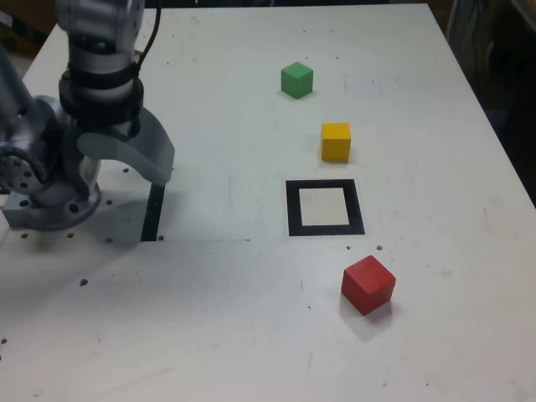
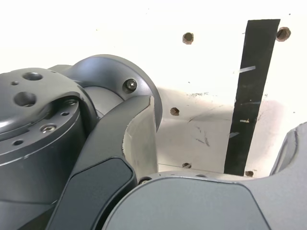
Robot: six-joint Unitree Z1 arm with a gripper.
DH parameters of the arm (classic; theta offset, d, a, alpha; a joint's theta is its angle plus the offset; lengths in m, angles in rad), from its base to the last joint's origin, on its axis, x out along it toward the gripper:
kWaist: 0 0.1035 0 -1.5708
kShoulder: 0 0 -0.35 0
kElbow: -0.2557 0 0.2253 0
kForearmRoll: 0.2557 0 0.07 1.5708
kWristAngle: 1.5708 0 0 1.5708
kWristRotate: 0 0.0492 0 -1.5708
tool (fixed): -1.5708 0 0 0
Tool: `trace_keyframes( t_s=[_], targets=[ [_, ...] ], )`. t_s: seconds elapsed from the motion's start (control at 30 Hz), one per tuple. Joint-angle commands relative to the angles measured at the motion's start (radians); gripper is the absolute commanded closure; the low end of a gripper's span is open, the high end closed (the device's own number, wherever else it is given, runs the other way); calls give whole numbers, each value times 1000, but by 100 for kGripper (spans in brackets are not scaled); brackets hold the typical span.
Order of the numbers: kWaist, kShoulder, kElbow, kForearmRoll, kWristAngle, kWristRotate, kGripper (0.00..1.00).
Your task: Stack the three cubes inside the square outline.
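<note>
Cubes green (image 1: pixel 296 79), yellow (image 1: pixel 336 141), red (image 1: pixel 368 284) apart around outline (image 1: pixel 324 207), none stacked, gripper (image 1: pixel 117 172) spread wide, empty, over strip (image 1: pixel 153 212).

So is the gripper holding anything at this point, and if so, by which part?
Nothing is held. The gripper is open and empty near the black strip; all three cubes sit on the table, apart from it.

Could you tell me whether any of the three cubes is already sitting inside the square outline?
No, the square outline frames only bare pale table, with the yellow cube, green cube and red cube all outside it.
</note>
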State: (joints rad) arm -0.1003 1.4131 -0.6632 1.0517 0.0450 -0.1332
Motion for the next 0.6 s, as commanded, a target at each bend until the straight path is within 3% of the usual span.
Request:
trace_keyframes(
  t_s=[0.0,0.33,0.57],
  targets=[
    [-1,5,-2,-7,-1,-4,6],
    [-17,12,-58,10,-8,-6,7],
    [-137,97,-333,144,33,-34,8]
  ],
)
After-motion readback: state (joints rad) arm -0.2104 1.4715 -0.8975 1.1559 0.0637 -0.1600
